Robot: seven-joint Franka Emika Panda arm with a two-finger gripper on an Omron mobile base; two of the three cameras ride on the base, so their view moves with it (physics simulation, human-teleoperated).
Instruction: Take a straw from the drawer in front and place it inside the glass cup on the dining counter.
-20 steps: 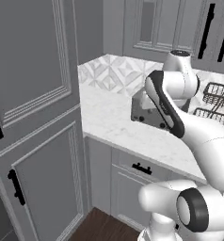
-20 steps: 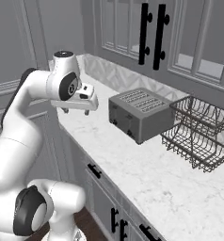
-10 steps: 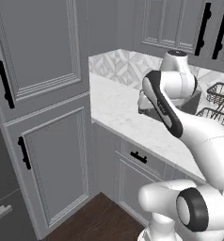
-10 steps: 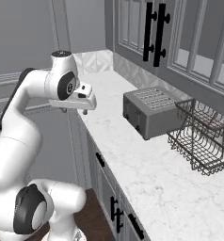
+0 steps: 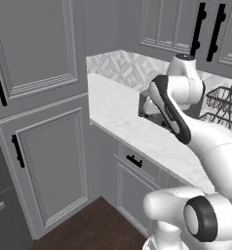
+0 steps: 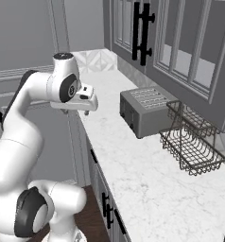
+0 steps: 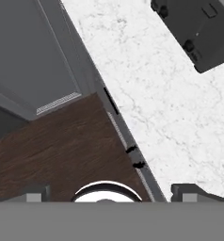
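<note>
The drawer is shut under the white counter's front edge, with its short black bar handle facing out. From above, that handle lies along the counter's edge. My gripper hangs open and empty above the counter's near edge, pointing down, well above the drawer. Its two dark fingertips stand wide apart with nothing between them. The straw, the glass cup and the dining counter are out of view.
A grey toaster and a wire dish rack stand on the white counter. Tall grey cabinet doors rise to the left. Upper cabinets hang over the counter. Dark wood floor lies below.
The whole scene has shifted in both base views, so the base has moved: the tall cabinet and counter slid right in the left view. The arm's pose and open gripper look unchanged.
</note>
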